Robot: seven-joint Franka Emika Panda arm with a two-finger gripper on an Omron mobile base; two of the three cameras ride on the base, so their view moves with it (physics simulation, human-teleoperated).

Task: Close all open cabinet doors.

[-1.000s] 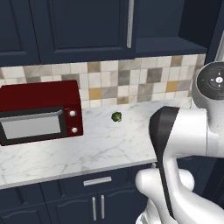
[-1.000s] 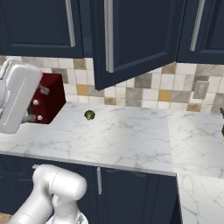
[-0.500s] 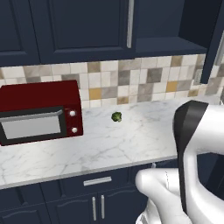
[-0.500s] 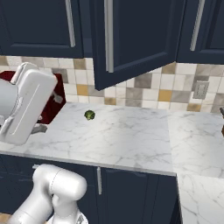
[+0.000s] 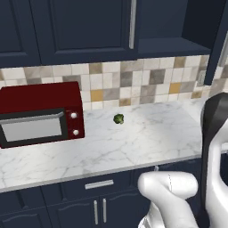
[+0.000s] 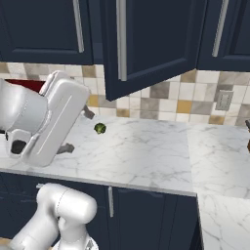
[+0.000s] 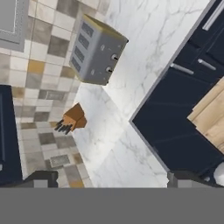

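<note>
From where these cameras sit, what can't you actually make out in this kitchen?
- Open cabinet door: right base view cuts off its top, and it hides the shelves behind.
- Microwave: right base view, mostly behind the white arm.
- Small green thing on the counter: too small to identify.
- Gripper: hand view shows just the fingertips, wide apart.
- Grey box and brown block: hand view is tilted; details too small.
</note>
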